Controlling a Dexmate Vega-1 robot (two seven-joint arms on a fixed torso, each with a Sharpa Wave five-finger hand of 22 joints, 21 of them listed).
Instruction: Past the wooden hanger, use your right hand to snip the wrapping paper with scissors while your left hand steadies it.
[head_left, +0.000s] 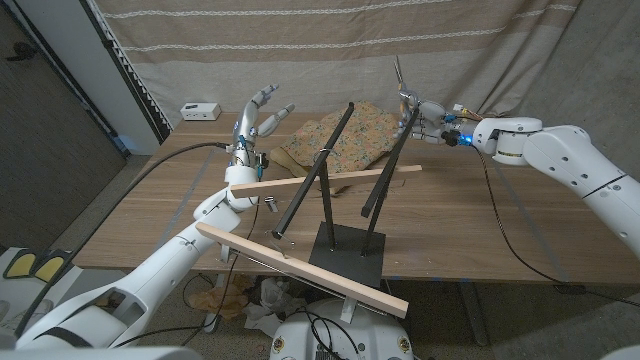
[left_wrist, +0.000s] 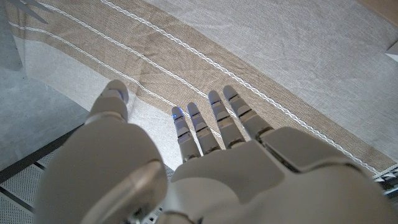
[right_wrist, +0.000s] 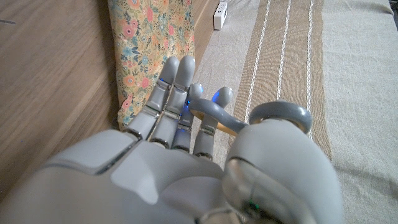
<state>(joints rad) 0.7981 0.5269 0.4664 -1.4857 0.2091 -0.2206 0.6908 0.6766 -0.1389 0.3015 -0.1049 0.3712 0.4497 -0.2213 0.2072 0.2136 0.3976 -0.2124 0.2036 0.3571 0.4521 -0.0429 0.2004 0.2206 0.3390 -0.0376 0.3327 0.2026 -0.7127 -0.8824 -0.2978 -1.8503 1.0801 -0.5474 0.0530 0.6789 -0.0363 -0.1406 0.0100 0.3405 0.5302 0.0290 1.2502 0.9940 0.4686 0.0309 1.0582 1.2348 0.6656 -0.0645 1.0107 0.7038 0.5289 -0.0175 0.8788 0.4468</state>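
A: Two hands up in the head view. Left hand (head_left: 257, 112) raised off the table (head_left: 150, 200), fingers spread, holding nothing. Right hand (head_left: 428, 120) gripping the scissors (head_left: 402, 85), blades poking up above the knuckles. Wrapping paper (head_left: 350, 138) lying between the two hands, floral side up, nearer the right one but not touched by either.

B: And that rack thing?

A: Black stand (head_left: 345, 235) with wooden slats (head_left: 300, 268), sitting on the near side of both hands, closer to the robot than the paper.

B: Left wrist view?

A: Just confirms it: fingers (left_wrist: 214, 121) stretched out and apart, nothing in them, striped curtain (left_wrist: 280, 56) beyond.

B: Right wrist?

A: Thumb through one grey scissor loop (right_wrist: 283, 113), second handle tucked against the fingers (right_wrist: 174, 93). Floral paper just past the fingertips, hanging over the table edge. Can't tell blade gap from here.
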